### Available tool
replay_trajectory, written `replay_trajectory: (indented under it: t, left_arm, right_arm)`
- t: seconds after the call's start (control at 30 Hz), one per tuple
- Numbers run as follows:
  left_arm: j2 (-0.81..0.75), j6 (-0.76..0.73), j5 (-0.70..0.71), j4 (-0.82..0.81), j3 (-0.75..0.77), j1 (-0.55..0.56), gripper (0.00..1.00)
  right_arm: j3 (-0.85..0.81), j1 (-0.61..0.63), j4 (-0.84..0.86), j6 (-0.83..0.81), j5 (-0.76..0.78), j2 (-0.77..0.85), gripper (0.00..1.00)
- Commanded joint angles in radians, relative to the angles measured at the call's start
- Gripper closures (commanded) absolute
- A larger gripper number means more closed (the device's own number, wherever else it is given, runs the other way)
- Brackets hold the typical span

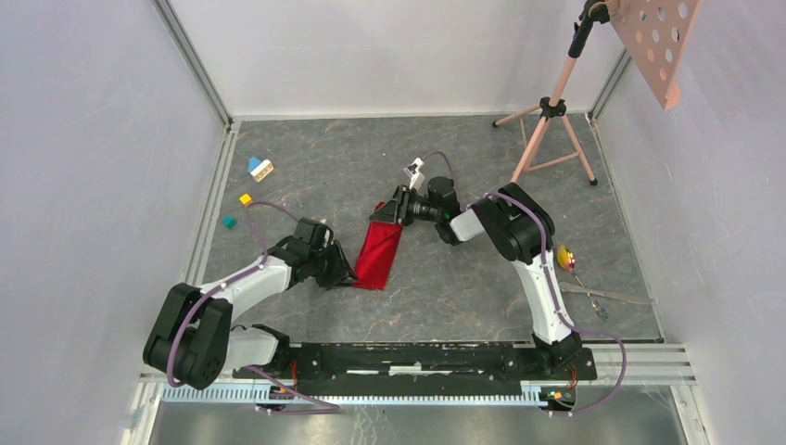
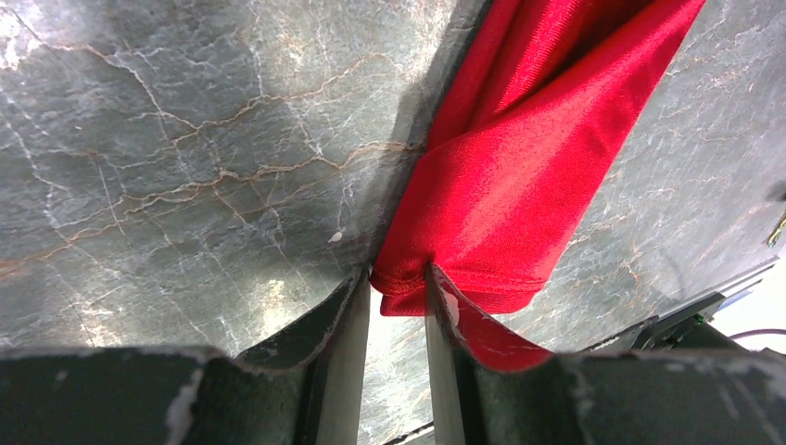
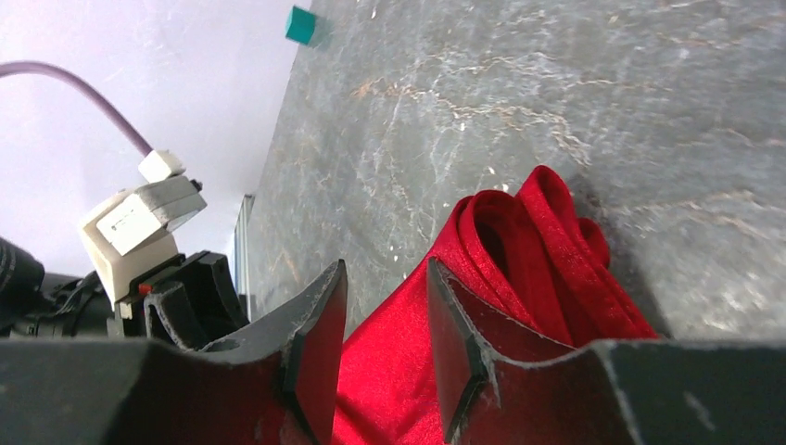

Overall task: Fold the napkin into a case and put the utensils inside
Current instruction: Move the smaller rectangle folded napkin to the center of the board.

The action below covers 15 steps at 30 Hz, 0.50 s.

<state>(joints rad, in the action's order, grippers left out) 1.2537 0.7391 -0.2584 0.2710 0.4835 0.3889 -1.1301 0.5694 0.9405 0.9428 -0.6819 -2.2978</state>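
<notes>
Left pincer (image 1: 349,277) meets the napkin's (image 1: 378,252) near end from above, right pincer (image 1: 390,211) its far end; utensils (image 1: 602,297) lie well right of the napkin. Left wrist: jaws part-open astride its hemmed corner; best to bite squarely, catching every layer. Right wrist: jaws half apart over folds, hold unclear. Bare tabletop (image 1: 463,297) rings the napkin.

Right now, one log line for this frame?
napkin: folded narrow | left gripper: straddles near corner, grip unclear | right gripper: straddles far end, grip unclear | utensils: loose on table
</notes>
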Motion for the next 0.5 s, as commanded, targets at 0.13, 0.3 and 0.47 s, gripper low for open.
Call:
replay_trajectory:
  t: [0.13,0.3,0.47]
  left_arm:
    - [0.036,-0.015,0.095,0.002,-0.036,0.005,0.66]
    - [0.03,-0.011,0.091,-0.007,-0.043,0.004,0.67]
    - [0.015,-0.01,0.075,-0.005,-0.036,0.005,0.67]
  right_arm:
    - [-0.086,0.015,-0.059,-0.032,0.022,-0.019,0.56]
    - [-0.127,0.014,-0.126,-0.059,0.016,0.072,0.55]
    - [-0.123,0.019,-0.138,-0.071,0.016,0.093,0.54]
